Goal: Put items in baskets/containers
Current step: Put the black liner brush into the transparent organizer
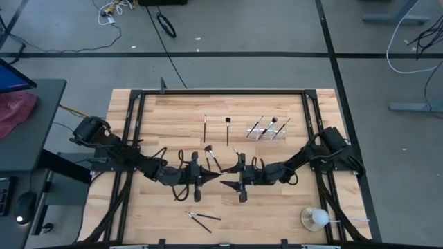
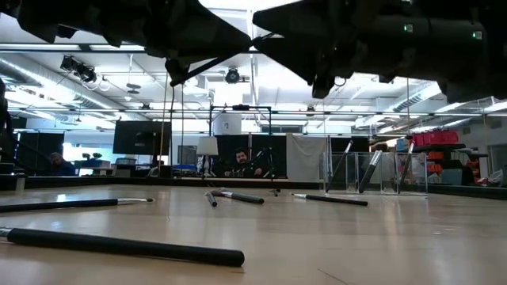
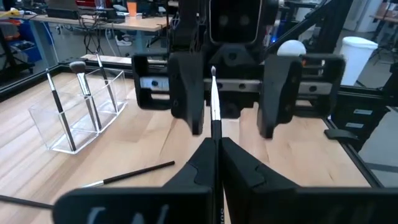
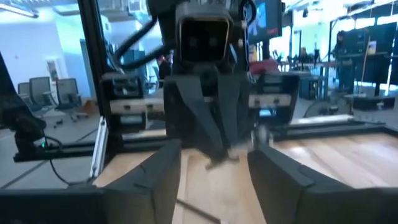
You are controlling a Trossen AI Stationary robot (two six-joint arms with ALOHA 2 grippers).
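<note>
Facing tools [image 1: 220, 181], brush [image 3: 214, 107] between

The counter [image 1: 173, 114] is showing pale, striped wood grain; both hands, left hand [image 1: 210, 178] and right hand [image 1: 228, 184], are looking black, the brushes [image 1: 205, 126] dark-handled with silver ferrules, and the tray [image 3: 74, 109] at two o'clock is staying colourless

Left gripper [image 1: 208, 178] faces right gripper [image 1: 232, 182] at mid-table, tray [image 1: 268, 128] behind them, lamp [image 1: 315, 219] front right.
</note>
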